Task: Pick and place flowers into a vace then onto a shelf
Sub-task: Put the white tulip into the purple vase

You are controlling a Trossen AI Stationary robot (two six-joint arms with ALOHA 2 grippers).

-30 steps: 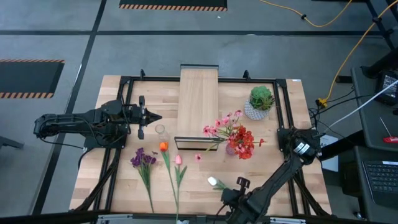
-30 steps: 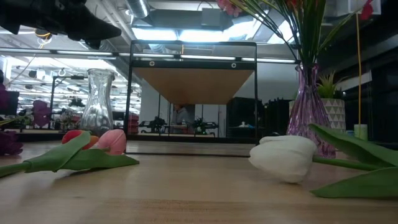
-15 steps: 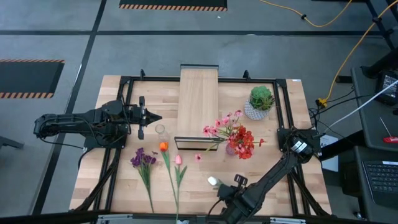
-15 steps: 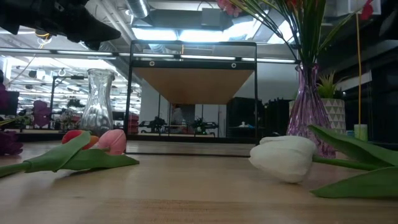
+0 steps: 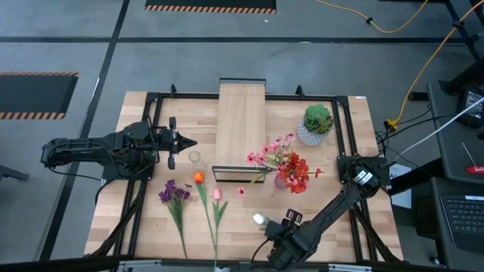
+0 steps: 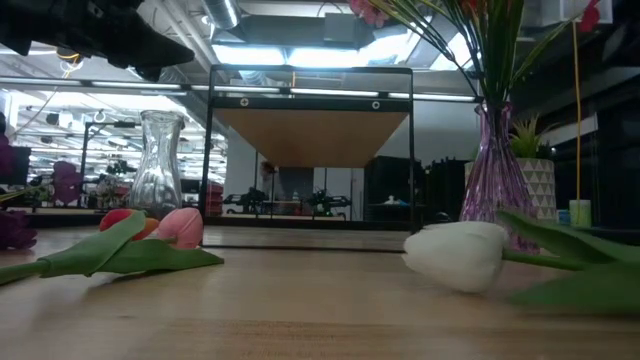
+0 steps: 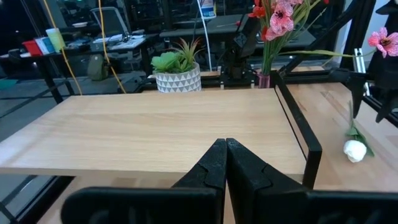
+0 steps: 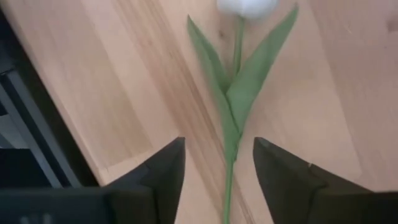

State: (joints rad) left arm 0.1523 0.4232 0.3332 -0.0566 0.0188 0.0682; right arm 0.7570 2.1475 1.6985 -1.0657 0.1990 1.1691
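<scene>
Over the last second the right gripper (image 8: 214, 171) has slid along the near edge of the table toward the small white tulip bud (image 5: 259, 219), and its dark fingers (image 8: 163, 168) have spread apart. They now straddle the bud's green stem (image 8: 231, 155) without touching it. In the high view the gripper's tips are buried in the dark bulk of the arm (image 5: 283, 238) and hard to pick out. The bud lies on the light-wood table (image 5: 242, 234), and in the low view its leaves (image 6: 575, 260) are smeared and cut off at the frame edge.

Beside it lie the pink tulip (image 5: 216, 194), the orange tulip (image 5: 199, 178) and the purple cluster (image 5: 173, 193), their stems running off the near edge. The pink blossoms (image 5: 268, 153) and red blooms (image 5: 296, 173) stand in a purple glass vase (image 6: 495, 175), which their heads partly hide from above. A clear glass vase (image 5: 195, 158) stands empty near the long light-wood shelf (image 5: 241, 121). A round green plant in a white patterned pot (image 5: 316, 125) sits at the far right.

The left gripper (image 7: 225, 152) hovers beside the shelf with its fingers pressed together, holding nothing.
</scene>
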